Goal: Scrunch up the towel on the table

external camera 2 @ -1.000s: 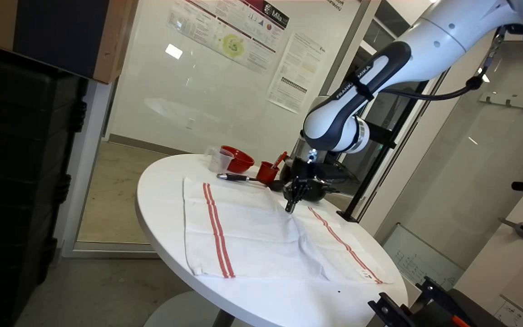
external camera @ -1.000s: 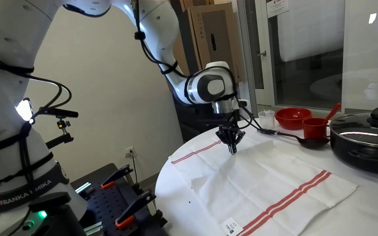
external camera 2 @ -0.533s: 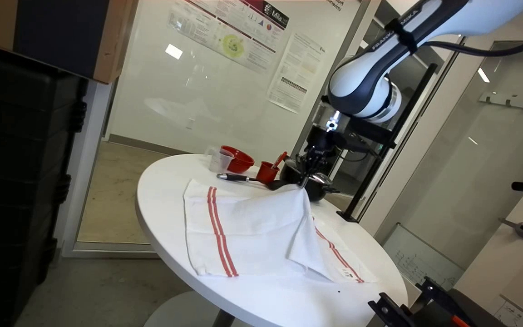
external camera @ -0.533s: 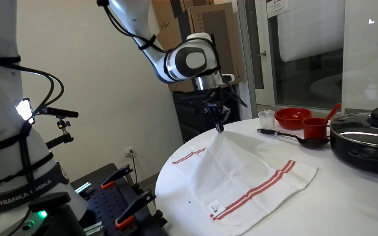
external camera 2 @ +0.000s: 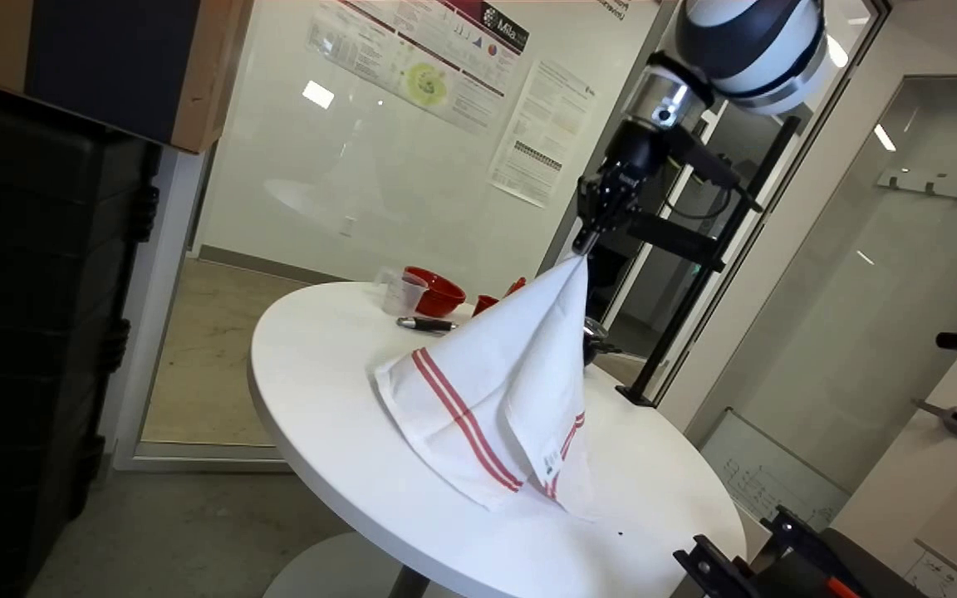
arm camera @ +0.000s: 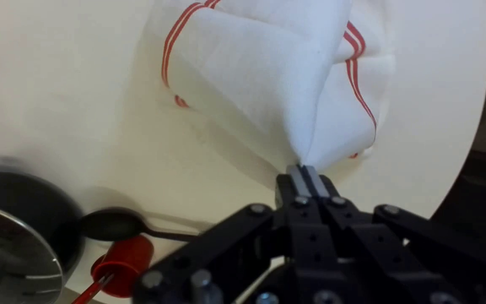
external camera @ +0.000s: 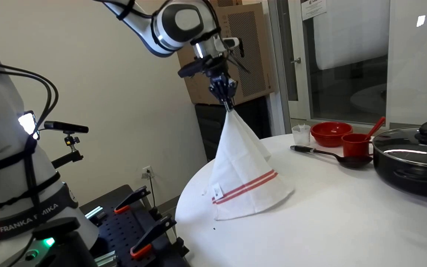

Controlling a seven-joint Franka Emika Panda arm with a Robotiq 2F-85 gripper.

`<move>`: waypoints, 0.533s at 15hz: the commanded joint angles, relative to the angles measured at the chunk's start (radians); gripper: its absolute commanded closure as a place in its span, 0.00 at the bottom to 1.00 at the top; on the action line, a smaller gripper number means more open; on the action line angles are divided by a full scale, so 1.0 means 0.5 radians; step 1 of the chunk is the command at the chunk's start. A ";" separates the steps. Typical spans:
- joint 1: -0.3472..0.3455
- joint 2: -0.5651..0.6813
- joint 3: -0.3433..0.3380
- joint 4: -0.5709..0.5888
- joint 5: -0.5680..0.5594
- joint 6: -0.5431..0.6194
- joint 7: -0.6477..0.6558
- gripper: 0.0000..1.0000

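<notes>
Near the far edge of the tabletop (external camera: 347, 230), in an exterior view: clear cup (external camera: 301, 135), red bowl (external camera: 331, 133) just beside it, red mug (external camera: 355, 145) with a tilted red utensil (external camera: 376, 127) inside, black spoon (external camera: 354, 161) in front, lidded black pan (external camera: 413, 160). Beyond the far edge, in an exterior view: poster (external camera 2: 429, 66).
</notes>
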 commanded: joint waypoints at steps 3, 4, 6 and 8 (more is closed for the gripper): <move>0.022 -0.240 0.023 0.090 -0.042 -0.293 0.649 1.00; 0.019 -0.231 0.031 0.114 -0.051 -0.321 0.719 1.00; 0.016 -0.206 0.037 0.155 -0.044 -0.372 0.836 1.00; 0.012 -0.178 0.035 0.196 -0.057 -0.427 0.918 1.00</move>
